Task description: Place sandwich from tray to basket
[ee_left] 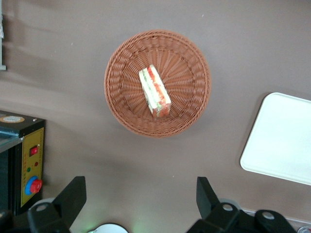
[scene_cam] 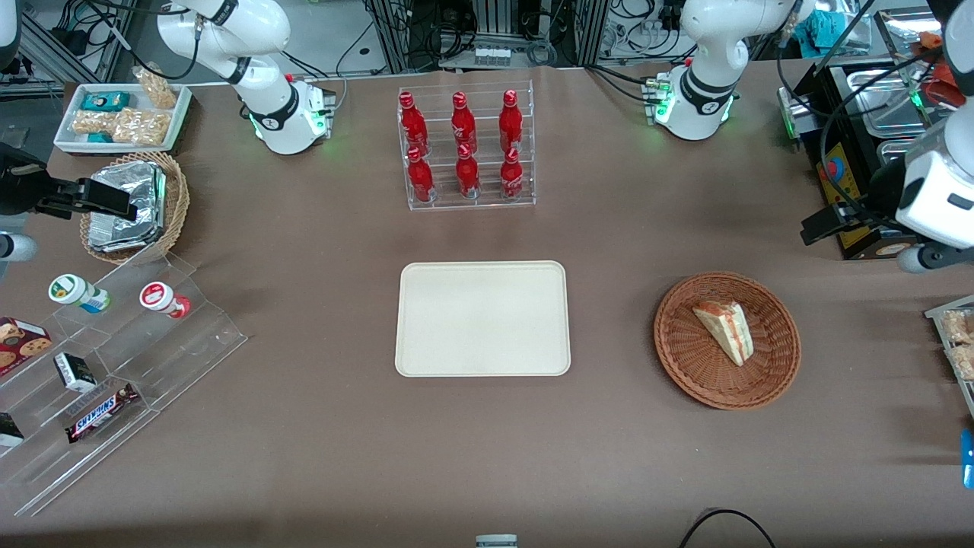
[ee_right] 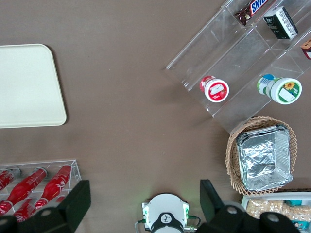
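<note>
Hovering farther from the front camera than the wicker basket (scene_cam: 685, 367), tool (scene_cam: 810, 231) is empty; only its wrist view shows fingers (ee_left: 207, 195) spread wide. Sandwich (scene_cam: 725, 329) sits in basket.

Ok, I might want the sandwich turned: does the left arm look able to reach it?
Probably yes: the left gripper hangs open, farther from the front camera than the basket, and nothing covers the sandwich.
</note>
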### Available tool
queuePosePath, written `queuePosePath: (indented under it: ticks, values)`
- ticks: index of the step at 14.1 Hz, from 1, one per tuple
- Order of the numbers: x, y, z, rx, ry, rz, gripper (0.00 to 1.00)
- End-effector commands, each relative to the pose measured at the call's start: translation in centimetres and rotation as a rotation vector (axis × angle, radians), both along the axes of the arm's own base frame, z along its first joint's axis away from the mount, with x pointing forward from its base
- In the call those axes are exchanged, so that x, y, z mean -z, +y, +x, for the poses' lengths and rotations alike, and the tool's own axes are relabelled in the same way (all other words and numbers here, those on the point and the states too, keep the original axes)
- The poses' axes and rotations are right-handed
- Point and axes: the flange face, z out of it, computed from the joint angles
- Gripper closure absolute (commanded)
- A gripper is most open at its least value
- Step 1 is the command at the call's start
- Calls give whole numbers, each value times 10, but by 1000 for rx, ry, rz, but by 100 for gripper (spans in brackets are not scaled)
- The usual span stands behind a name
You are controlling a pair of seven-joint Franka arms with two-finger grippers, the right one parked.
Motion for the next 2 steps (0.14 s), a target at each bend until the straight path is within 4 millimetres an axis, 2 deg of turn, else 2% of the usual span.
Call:
queuePosePath:
  ticks: [1, 2]
  values:
    - [-15, 3, -2, 8, -41, 8, 0]
    - [-17, 3, -4, 8, -38, 10, 0]
